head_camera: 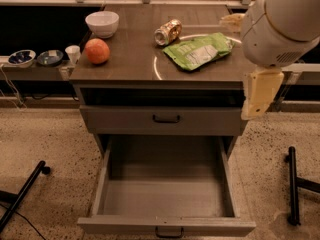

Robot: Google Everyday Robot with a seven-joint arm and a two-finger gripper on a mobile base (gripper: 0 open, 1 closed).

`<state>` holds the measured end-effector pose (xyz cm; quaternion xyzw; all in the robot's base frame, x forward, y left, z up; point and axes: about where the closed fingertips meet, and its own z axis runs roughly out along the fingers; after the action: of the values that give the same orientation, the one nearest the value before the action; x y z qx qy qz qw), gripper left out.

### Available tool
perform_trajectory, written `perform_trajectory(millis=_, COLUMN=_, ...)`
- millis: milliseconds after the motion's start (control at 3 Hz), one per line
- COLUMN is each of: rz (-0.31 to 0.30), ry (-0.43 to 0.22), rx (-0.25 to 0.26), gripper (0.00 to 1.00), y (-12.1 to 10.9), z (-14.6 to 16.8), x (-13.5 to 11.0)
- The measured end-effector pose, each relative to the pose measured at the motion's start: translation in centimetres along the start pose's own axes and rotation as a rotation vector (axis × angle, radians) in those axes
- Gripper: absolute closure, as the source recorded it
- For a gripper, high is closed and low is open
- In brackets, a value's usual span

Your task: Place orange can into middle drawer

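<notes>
The orange can [168, 32] lies on its side on the cabinet top [130, 59], silver end facing front-left, just behind the green snack bag [198, 51]. The middle drawer [107, 184] is pulled fully open below, with nothing inside it and a small black handle [169, 231] on its front. My arm's big white joint [282, 24] fills the upper right, with a cream part [260, 94] hanging beneath it. My gripper [231, 21] shows as that cream part, to the right of the bag.
A round orange fruit [97, 51] and a white bowl [102, 24] sit on the top's left side. The shallower drawer [125, 120] above is shut. A low shelf at the left holds small bowls [22, 58] and a cup [73, 54]. Black stand legs [293, 184] lie on the floor at both sides.
</notes>
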<state>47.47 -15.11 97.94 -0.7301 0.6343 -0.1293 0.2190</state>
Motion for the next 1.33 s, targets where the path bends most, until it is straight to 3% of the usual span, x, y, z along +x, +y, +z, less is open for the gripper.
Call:
perform_trajectory(millis=333, rz=-0.104, ry=0.012, rx=0.023, gripper=0.0, y=-0.8, z=-0.3, x=-0.6)
perform_trajectory(millis=667, rz=-0.215, ry=0.05, rx=0.042, gripper=0.0, y=-4.7, z=1.3, x=-0.9)
perform_trajectory(millis=1000, rz=-0.409, ry=0.13, rx=0.05, gripper=0.0, y=-11.7, z=5.6, x=-0.6)
perform_trajectory(millis=1333, rz=-0.551, ry=0.246, rx=0.042, gripper=0.0, y=-17.9, z=11.8, x=-0.7)
